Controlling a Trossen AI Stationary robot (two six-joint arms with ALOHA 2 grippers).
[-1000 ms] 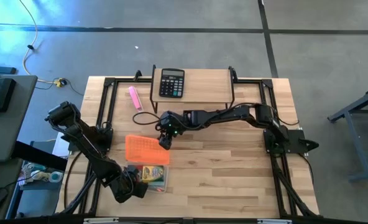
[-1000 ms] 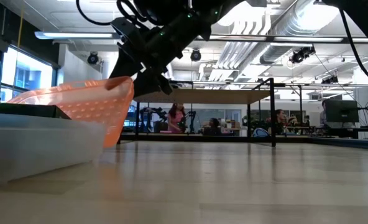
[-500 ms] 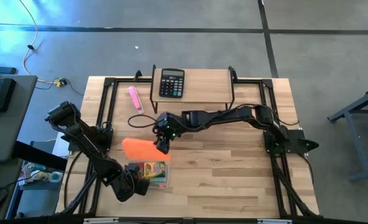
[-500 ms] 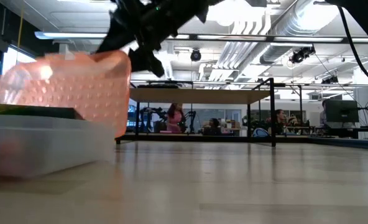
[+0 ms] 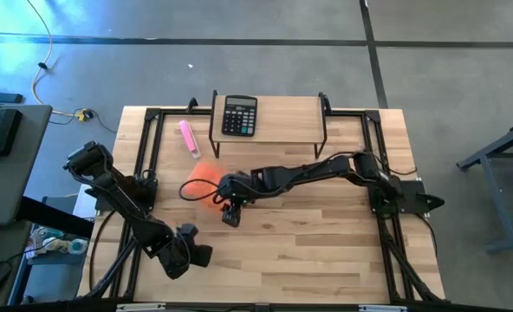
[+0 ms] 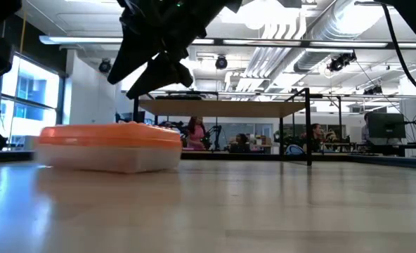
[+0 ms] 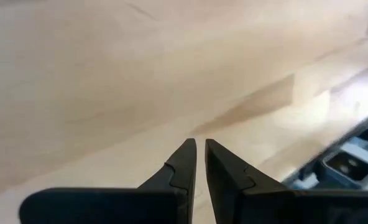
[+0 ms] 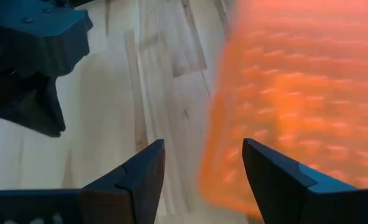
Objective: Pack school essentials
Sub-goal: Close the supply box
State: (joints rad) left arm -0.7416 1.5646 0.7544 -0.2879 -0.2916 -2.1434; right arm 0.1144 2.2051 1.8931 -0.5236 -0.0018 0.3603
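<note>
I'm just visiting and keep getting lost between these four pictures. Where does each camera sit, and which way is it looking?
High view: above the table, looking straight down; both arms show, orange-lidded box mid-table.
Low view: at table-top height, looking level into the room; an arm hangs over the box.
Left wrist view: on the left arm, past the shut left gripper at bare wood.
Right wrist view: on the right arm, past the open right gripper at the orange lid.
Shared: high, low and right wrist views all show that box.

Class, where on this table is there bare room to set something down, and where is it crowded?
Bare wood lies right of the right gripper, out to the frame. Crowded: the back left, with the orange-lidded box, pink marker and calculator on its shelf. The left gripper sits front left.
</note>
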